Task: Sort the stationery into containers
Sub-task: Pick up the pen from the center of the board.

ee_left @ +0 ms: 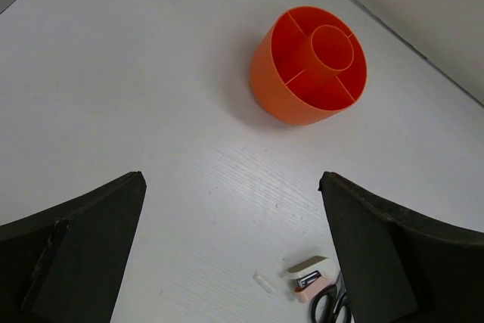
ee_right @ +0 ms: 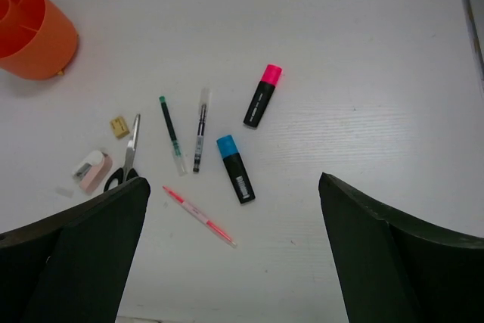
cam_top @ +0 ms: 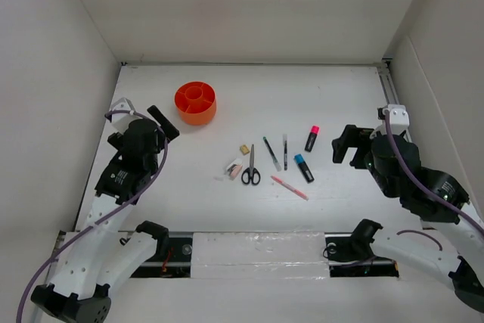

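The orange tub (cam_top: pixel 196 102) stands at the back left and is empty in the left wrist view (ee_left: pixel 310 66). At mid-table lie the scissors (cam_top: pixel 251 168), a tan eraser (cam_top: pixel 244 149), white and pink erasers (cam_top: pixel 234 166), two dark pens (cam_top: pixel 271 153), a pink pen (cam_top: pixel 290 187), a pink-capped marker (cam_top: pixel 311 138) and a blue-capped marker (cam_top: pixel 303 167). My left gripper (cam_top: pixel 147 130) is open and empty, left of the items, near the tub. My right gripper (cam_top: pixel 344 144) is open and empty, right of the markers. The right wrist view shows the blue-capped marker (ee_right: pixel 235 169) and the pink pen (ee_right: pixel 198 215) ahead of its jaws.
White walls close the table on the left, back and right. A rail (cam_top: pixel 387 85) runs along the right edge. A taped strip (cam_top: pixel 257 253) lies along the near edge between the arm bases. A small clear scrap (ee_left: pixel 263 282) lies by the erasers.
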Motion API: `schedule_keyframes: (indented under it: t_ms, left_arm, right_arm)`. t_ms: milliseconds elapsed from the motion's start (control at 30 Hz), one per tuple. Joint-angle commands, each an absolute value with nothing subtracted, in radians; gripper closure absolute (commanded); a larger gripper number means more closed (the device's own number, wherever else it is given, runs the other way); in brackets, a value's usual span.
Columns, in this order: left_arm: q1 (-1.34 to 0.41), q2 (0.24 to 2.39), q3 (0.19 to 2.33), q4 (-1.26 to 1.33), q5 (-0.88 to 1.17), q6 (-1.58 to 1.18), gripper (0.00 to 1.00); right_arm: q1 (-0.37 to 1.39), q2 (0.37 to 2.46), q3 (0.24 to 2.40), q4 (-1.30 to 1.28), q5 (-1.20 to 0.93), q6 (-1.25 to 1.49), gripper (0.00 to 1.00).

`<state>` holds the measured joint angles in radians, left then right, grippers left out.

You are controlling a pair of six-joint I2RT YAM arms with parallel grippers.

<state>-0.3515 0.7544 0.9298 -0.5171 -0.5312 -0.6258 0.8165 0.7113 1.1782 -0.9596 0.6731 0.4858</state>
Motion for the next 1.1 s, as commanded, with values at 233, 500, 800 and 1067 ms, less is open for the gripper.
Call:
schedule_keyframes:
  t_ms: [233, 500, 800, 1067]
  left_arm:
    - [-0.35, 0.79, 0.945, -0.531, -0.539, -0.617, 0.0]
    - [-0.35, 0.79, 0.945, -0.522, -0.515, -0.598, 0.0]
    - [-0.35, 0.801, 0.945, -0.512, -0.459, -0.578, 0.0]
    - [-0.35, 0.81, 0.945, -0.503, -0.4, -0.558, 0.0]
  right_arm:
    - [0.81, 0.782, 1.178, -0.856, 0.407, 0.258, 0.0]
    - [0.81, 0.994, 1.138, -0.79, 0.143, 0.195, 0.0]
    - [0.81, 1.238, 1.011, -0.663, 0.037, 0.227, 0.04]
    - [0.81, 1.305, 0.907, -0.621, -0.002, 0.334, 0.08]
